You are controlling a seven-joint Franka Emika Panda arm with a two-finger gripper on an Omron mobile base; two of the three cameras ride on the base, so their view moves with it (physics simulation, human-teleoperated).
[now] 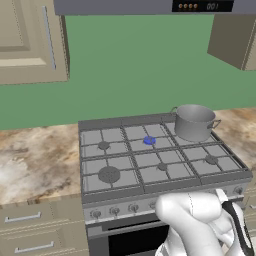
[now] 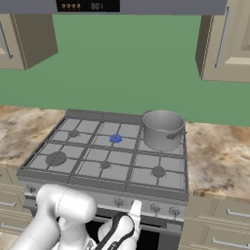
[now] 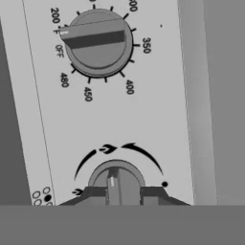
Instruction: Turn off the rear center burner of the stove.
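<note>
Gripper (image 3: 117, 192) pinches a burner knob (image 3: 116, 178) on the stove (image 1: 165, 200); rear center burner (image 1: 149, 141) glows blue. Knob looks rigid, smooth; best gripped across its ridge.

A grey pot (image 1: 194, 122) stands at the rear right of the cooktop, upright, its handles out to either side. Marbled brown surface (image 1: 35, 160) runs along both sides, with beige drawers (image 1: 25, 218) below it. Beige cabinets (image 1: 30, 40) hang against the green wall (image 1: 135, 65). Overhead, a dark panel (image 2: 88, 6) shows small lights and digits, perhaps a microwave's display.
</note>
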